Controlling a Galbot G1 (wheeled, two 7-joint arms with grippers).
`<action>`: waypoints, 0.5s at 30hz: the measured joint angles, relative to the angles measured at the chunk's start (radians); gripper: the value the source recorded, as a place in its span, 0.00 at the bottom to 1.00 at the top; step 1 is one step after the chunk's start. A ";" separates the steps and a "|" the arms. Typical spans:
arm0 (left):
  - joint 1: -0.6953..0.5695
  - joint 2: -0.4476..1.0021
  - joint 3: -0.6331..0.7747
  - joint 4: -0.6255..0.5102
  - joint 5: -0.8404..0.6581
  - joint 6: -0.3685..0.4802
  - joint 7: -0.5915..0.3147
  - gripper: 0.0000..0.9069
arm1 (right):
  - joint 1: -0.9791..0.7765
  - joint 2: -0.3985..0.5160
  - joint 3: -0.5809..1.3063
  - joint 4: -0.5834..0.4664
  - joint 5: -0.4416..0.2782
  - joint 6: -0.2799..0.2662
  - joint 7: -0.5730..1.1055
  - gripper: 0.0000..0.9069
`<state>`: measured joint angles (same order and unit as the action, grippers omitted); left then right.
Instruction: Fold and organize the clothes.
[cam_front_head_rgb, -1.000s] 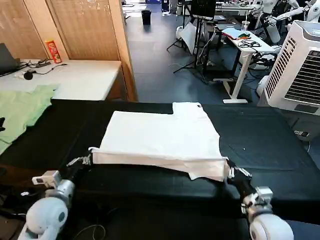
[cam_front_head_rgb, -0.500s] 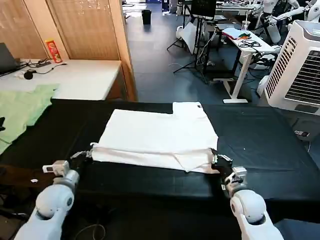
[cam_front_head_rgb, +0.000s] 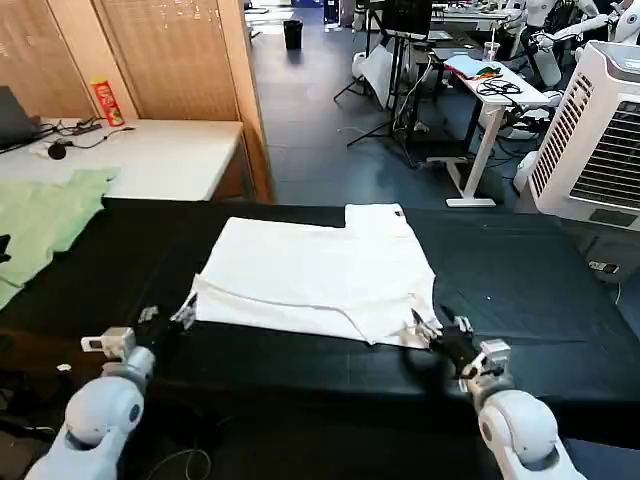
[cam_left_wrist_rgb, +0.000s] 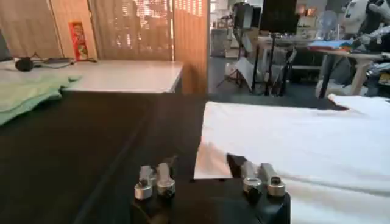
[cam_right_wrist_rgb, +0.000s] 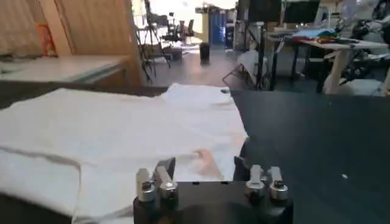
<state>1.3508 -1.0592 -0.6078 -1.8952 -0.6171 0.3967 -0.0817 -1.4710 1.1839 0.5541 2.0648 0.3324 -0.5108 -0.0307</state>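
The clothes are one white T-shirt (cam_front_head_rgb: 320, 270) lying folded and flat in the middle of the black table (cam_front_head_rgb: 540, 290), plain side up. My left gripper (cam_front_head_rgb: 168, 318) sits open at the shirt's near left corner. In the left wrist view that T-shirt (cam_left_wrist_rgb: 292, 134) has its corner lying between the spread jaws of the left gripper (cam_left_wrist_rgb: 201, 165), untouched. My right gripper (cam_front_head_rgb: 436, 328) is open at the near right corner. In the right wrist view the right gripper (cam_right_wrist_rgb: 203, 165) straddles the hem of the T-shirt (cam_right_wrist_rgb: 122, 122).
A pale green garment (cam_front_head_rgb: 40, 220) lies at the table's far left. Behind it stands a white desk (cam_front_head_rgb: 150, 150) with a red can (cam_front_head_rgb: 105, 100) and cables. A white air cooler (cam_front_head_rgb: 600, 130) stands at the right. Bare black tabletop stretches right of the shirt.
Both grippers held the shirt's near hem raised, moved it a little away from me, set it down and opened. The hem now lies flat.
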 joint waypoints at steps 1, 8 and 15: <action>0.000 0.000 0.000 0.000 -0.017 0.007 0.000 0.97 | -0.002 0.001 -0.003 0.002 -0.001 0.000 -0.001 0.97; -0.008 0.003 0.000 0.025 -0.062 0.035 0.008 0.84 | -0.012 0.003 -0.021 0.002 -0.031 0.006 -0.016 0.88; -0.016 0.005 0.003 0.047 -0.068 0.038 0.022 0.19 | -0.006 0.014 -0.042 -0.012 -0.056 0.014 -0.020 0.29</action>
<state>1.3346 -1.0538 -0.6049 -1.8484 -0.6848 0.4352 -0.0598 -1.4775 1.1975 0.5124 2.0527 0.2762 -0.4969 -0.0507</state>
